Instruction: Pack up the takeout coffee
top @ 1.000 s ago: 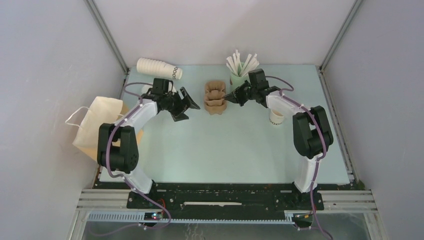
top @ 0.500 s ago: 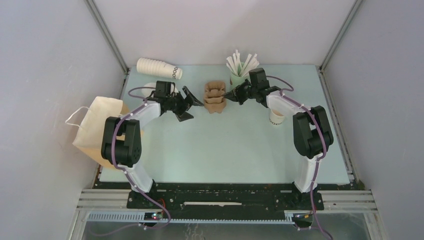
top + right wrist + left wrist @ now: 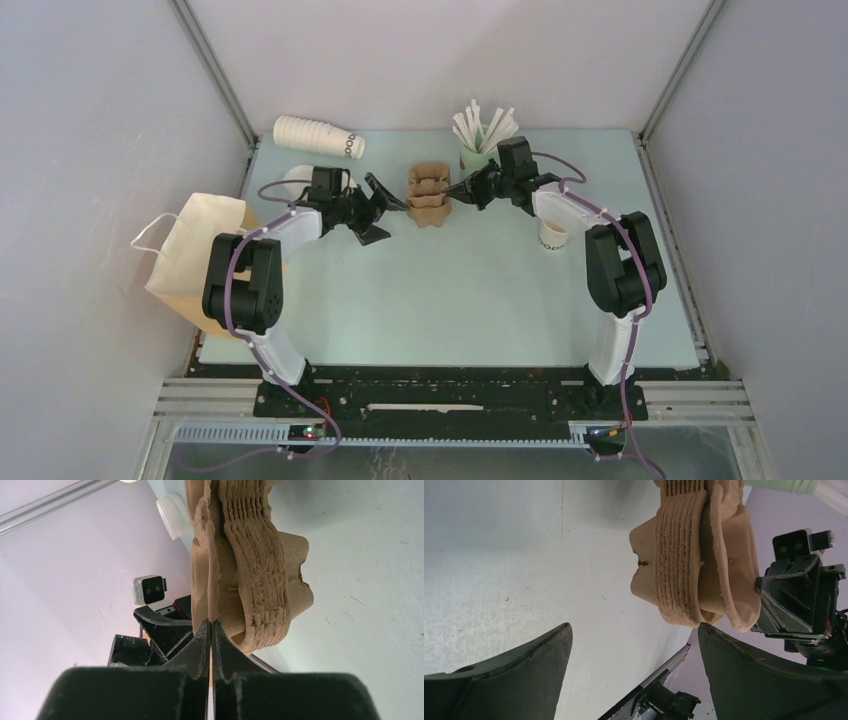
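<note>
**While the right gripper pinches the carrier stack, the left stands wide open**

Where the right gripper (image 3: 210,625) meets the brown pulp carrier stack (image 3: 428,197), its two fingertips are pressed tight together on the thin rim of the outermost carrier (image 3: 736,565). That rim runs straight into the seam between them. This carrier flares a little away from the rest of the nested stack on the gripped side. The stack sits on the pale table (image 3: 450,290) at mid-rear, between the two arms.

Across the stack, the left gripper (image 3: 384,213) is released, with its jaws spread wide and nothing between them. Its wrist view shows only bare table in the gap, with the stack just ahead of the fingertips and apart from them.

The takeout cup (image 3: 552,236) stands upright on the table beside the right arm's forearm, to the right of the right gripper, with dark lettering near its base. Neither gripper touches it. The white round lid (image 3: 298,177) lies on the far left of the table, partly hidden behind the left arm.

Farther out, a long stack of nested cups (image 3: 315,137) lies on its side at the rear left. A pale green cup of white sticks (image 3: 478,152) stands at the rear, just behind the right gripper. A cream paper bag (image 3: 195,250) rests at the table's left edge.
</note>
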{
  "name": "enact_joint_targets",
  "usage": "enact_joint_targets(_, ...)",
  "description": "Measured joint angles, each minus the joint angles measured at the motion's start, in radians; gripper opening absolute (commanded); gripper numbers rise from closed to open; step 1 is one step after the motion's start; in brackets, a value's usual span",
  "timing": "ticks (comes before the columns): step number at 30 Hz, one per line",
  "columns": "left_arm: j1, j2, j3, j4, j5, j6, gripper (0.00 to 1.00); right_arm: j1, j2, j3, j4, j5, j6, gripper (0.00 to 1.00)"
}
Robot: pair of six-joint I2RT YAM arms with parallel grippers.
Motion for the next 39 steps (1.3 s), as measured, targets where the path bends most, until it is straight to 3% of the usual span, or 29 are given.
enact_joint_targets(13,0.006,0.004,-0.009,0.055,0.015,-0.039,1.0,0.005,0.0,-0.013,0.019,0.0,0.021,0.0)
enact_joint_targets(26,-0.017,0.106,-0.003,-0.014,-0.072,0.039,0.91,0.023,0.0,-0.023,0.063,-0.023,0.067,0.0)
enact_joint_targets(36,-0.017,0.109,0.068,-0.106,-0.111,0.101,0.9,-0.013,-0.007,-0.124,0.14,-0.176,-0.144,0.0)
enact_joint_targets(39,-0.015,0.098,0.068,-0.121,-0.111,0.122,0.84,-0.047,-0.02,-0.185,0.194,-0.237,-0.184,0.0)
